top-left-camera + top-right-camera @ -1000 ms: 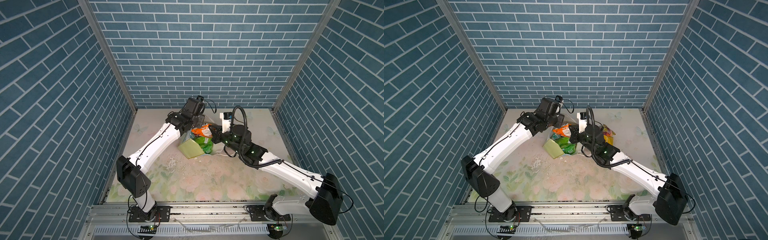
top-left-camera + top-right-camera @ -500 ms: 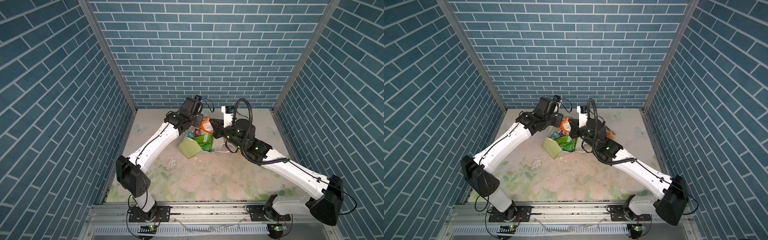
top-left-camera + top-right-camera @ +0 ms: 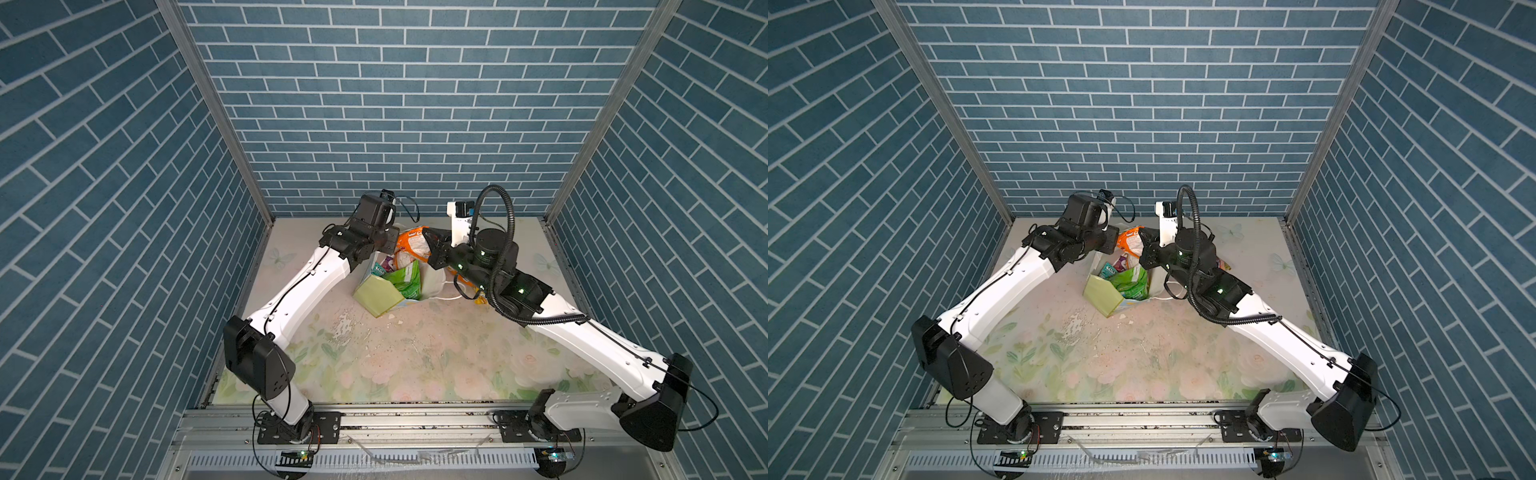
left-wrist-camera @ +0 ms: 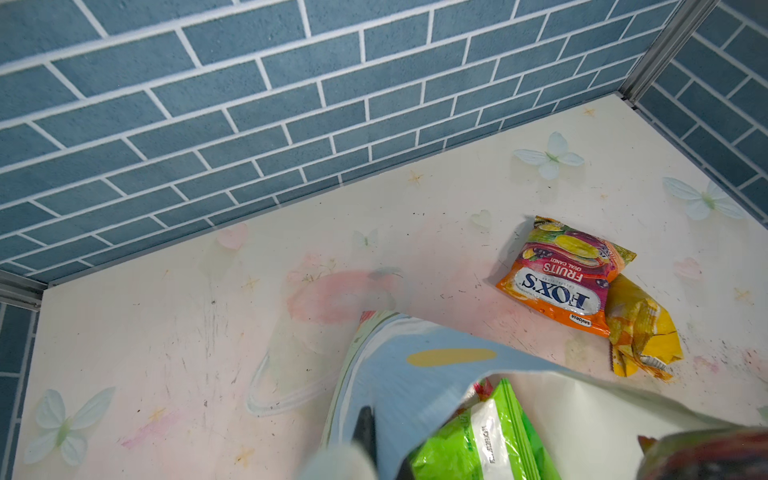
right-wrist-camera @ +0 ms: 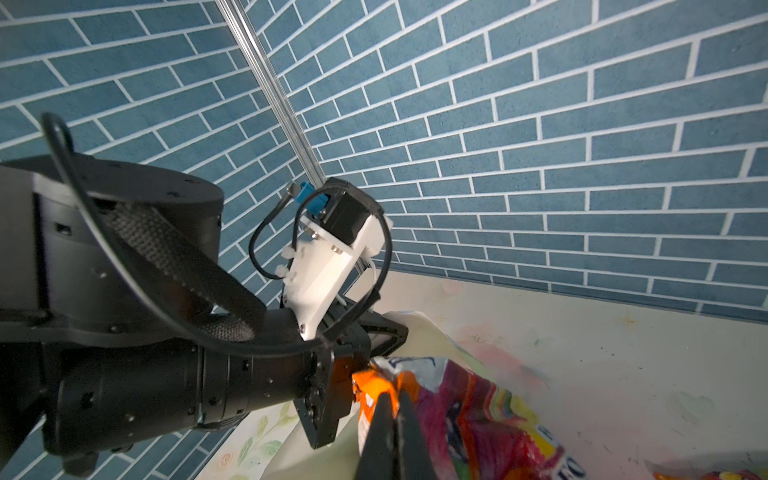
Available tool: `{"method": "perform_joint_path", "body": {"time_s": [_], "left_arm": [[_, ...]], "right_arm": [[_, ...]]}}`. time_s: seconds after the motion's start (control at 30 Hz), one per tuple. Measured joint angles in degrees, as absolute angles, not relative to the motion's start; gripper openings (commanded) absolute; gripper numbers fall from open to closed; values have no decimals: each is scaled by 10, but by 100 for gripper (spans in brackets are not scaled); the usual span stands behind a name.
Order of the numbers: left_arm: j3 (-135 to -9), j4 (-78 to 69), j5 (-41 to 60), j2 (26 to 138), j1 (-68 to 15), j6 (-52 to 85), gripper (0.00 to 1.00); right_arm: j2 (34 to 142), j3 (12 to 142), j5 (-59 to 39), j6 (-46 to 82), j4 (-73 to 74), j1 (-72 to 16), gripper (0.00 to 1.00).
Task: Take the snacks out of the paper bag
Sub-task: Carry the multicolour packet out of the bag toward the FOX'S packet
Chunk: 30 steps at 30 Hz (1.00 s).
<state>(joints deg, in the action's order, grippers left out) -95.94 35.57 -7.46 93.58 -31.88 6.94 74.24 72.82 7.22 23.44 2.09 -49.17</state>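
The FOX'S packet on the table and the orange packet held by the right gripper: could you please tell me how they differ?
The table FOX'S packet lies flat outside the paper bag, touching a yellow packet; the held orange packet hangs above the bag's mouth. No gripper touches the table FOX'S packet; the shut right gripper pinches the held orange packet. Both are crinkly and orange with pink-purple print.

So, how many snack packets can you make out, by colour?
Orange FOX'S: 2, one on the table, one in the right pincer
Orange-and-white: 1, in the paper bag
Yellow: 1
Green: 1
Teal-and-white: 1
Purple: 1
Total: 7 in view; the paper bag may hide more.
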Motion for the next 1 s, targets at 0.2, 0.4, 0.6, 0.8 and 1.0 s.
{"method": "perform_joint_path", "body": {"time_s": [0.2,0.4,0.6,0.8,1.0], "left_arm": [[-956,351,-58,935,-313,74,0],[-951,347,-47,932,-307,81,0],[-946,346,-37,926,-301,82,0],[-923,337,-33,905,-295,82,0],[-888,328,-33,868,-295,82,0]], "right_arm": [[742,759,99,217,-12,-492,0],[742,798,123,205,-45,-489,0],[741,829,145,205,-72,-478,0],[724,839,178,199,-99,-468,0],[693,836,216,191,-118,-450,0]]}}
